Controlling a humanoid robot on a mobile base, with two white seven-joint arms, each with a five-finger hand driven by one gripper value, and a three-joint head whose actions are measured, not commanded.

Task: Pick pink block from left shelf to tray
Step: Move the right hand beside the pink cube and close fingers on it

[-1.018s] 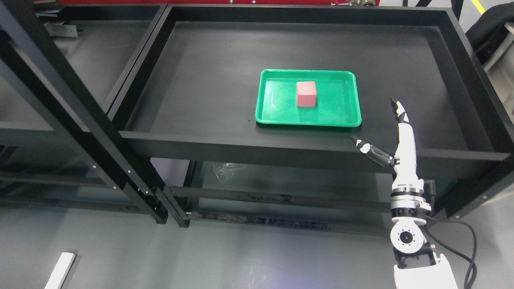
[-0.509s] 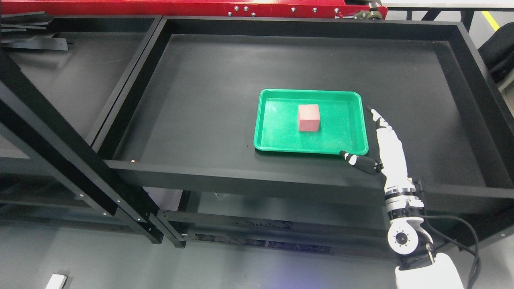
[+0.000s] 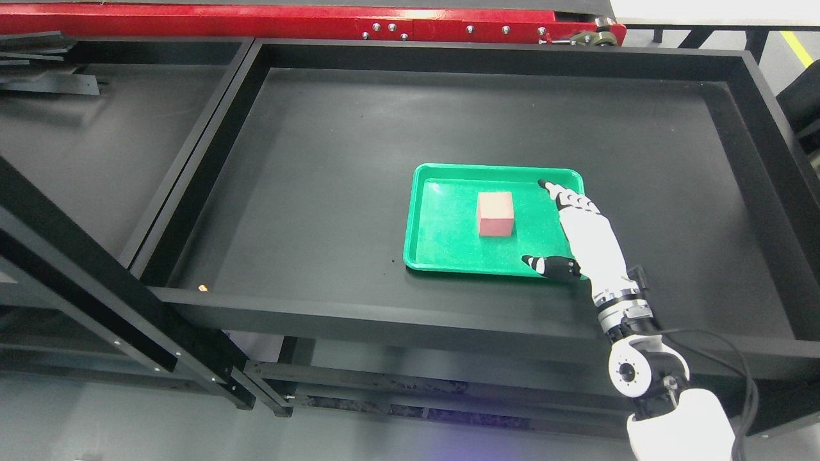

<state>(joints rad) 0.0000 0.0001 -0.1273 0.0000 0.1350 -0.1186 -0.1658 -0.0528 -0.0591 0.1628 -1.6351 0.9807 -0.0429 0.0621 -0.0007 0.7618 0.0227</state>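
From my remote seat I saw the pink block [image 3: 495, 214] sitting upright inside the green tray [image 3: 442, 256], roughly at the tray's middle, with nothing touching it. The tray lay flat on the black shelf [image 3: 320, 192], right of the shelf's centre and nearer its near rim than its far wall.

My right hand [image 3: 580, 230] reached in from the lower right, over the shelf's near rim, and hung above the tray's right side. Its fingers were apart and held nothing: the long fingers [image 3: 552, 189] stretched out toward the tray's far right corner, while the thumb [image 3: 541, 264] stuck out leftward over the tray's near right edge. The block sat just to the left of the hand, in front of the opening between fingers and thumb but clear of both.

A second black shelf [image 3: 96, 147] stood to the left, and a red beam [image 3: 288, 22] ran along the far side. I could not see my left hand.
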